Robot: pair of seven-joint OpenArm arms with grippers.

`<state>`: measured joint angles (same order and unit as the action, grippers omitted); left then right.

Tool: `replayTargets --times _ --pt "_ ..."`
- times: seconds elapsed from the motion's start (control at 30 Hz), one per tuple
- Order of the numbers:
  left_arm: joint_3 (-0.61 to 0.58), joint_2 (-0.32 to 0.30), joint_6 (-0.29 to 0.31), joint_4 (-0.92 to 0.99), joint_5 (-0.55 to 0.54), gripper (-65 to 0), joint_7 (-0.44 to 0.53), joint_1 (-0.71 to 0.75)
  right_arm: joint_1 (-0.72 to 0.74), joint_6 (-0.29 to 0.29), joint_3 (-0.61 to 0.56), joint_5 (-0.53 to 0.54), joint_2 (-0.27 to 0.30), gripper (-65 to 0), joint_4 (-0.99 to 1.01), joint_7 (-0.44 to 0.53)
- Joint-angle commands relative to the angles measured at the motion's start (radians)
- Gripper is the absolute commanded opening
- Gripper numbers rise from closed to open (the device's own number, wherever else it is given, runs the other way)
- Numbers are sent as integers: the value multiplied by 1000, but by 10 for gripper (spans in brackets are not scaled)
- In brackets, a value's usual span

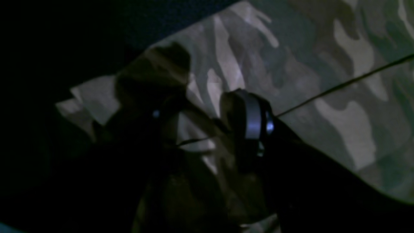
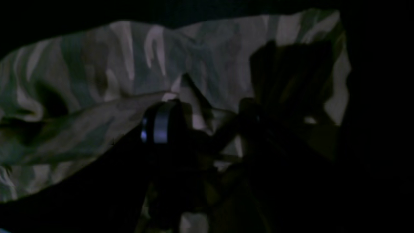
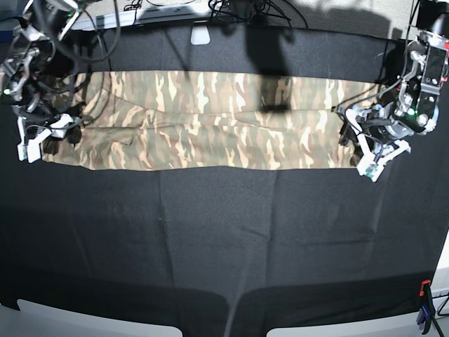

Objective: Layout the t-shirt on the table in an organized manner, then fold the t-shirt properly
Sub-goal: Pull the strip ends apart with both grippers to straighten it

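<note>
The camouflage t-shirt (image 3: 203, 123) lies as one long flat strip across the black table (image 3: 224, 239). My left gripper (image 3: 359, 144) is at the strip's right end in the base view. In the dim left wrist view its fingers (image 1: 252, 116) stand apart, with the shirt's edge (image 1: 197, 129) between them. My right gripper (image 3: 50, 135) is at the strip's left end. In the right wrist view its fingers (image 2: 160, 124) also stand apart around a raised fold of shirt (image 2: 190, 94). Both wrist views are very dark.
Cables and equipment (image 3: 175, 10) line the table's far edge. An orange and blue clamp (image 3: 424, 309) sits at the near right corner. The wide near half of the black cloth (image 3: 224, 267) carries nothing.
</note>
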<state>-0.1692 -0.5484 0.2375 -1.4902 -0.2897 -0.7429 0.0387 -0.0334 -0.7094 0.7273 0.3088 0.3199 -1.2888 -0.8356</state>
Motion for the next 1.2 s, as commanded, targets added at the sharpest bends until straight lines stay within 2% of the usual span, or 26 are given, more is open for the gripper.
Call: replayTargets --times 0.0,0.1,0.3,0.5,0.6,0.7,0.8,0.9,0.97,1.07,1.17 --pt "6 -21 -24 -1 57 -395 -45 -5 -1 13 6 -46 36 -368 -7 -33" --pt "6 -21 -24 -2 57 -396 -47 -5 -1 30 6 -45 57 -368 -7 -40" --pt "6 -19 -25 -2 53 -395 -55 -6 0 30 6 -30 57 -368 -8 -43" --pt "6 -18 -27 -36 54 -395 -56 -11 0 28 6 130 56 -369 -71 -68" --pt "6 -18 -28 -102 54 -395 -61 -11 0 27 6 140 56 -369 -143 -81" --pt "6 -19 -80 -188 62 -395 -70 -11 0 27 6 141 56 -369 -224 -82" --pt "6 -20 -142 -268 129 -395 -80 -11 -1 27 6 141 56 -369 -312 -92" --pt "6 -21 -151 -308 185 -378 -147 -11 -2 27 6 141 53 -369 -400 -127" --pt "6 -20 -134 -302 179 -378 -188 -11 -2 25 6 141 41 -369 -454 -151" --pt "6 -20 -133 -297 142 -379 -210 -11 -4 13 8 140 -6 -369 -534 -170" --pt "6 -20 -164 -297 144 -379 -199 -11 -10 11 8 141 -63 -369 -606 -177"
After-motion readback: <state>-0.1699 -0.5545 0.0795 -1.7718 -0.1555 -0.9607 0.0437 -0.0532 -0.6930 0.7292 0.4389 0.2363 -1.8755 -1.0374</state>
